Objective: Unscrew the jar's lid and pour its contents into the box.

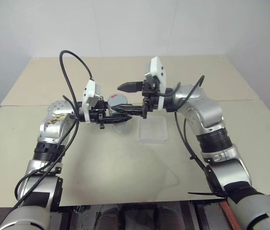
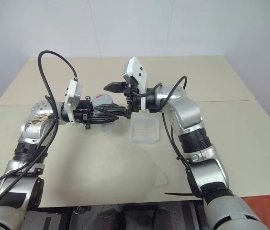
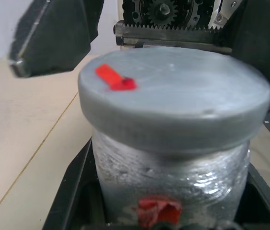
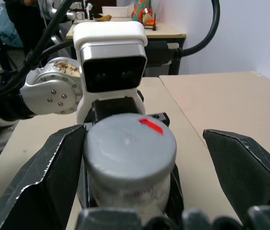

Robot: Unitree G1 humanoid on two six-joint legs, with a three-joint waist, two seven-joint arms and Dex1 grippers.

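My left gripper (image 1: 119,112) is shut on the jar (image 1: 114,102) and holds it upright above the table, mouth up. In the left wrist view the jar (image 3: 173,177) is wrapped in clear film with a red mark. The grey lid (image 3: 173,96), marked with a red strip, sits on it. My right gripper (image 1: 131,99) is open, with one finger on each side of the lid (image 4: 130,141). One finger (image 4: 44,177) is close against the lid's side and the other (image 4: 245,167) stands apart. The clear box (image 1: 152,130) lies on the table just below. The contents are hidden.
The beige table (image 1: 101,167) has a seam running across it behind the box. Black cables loop above both wrists. A white wall stands behind the table's far edge.
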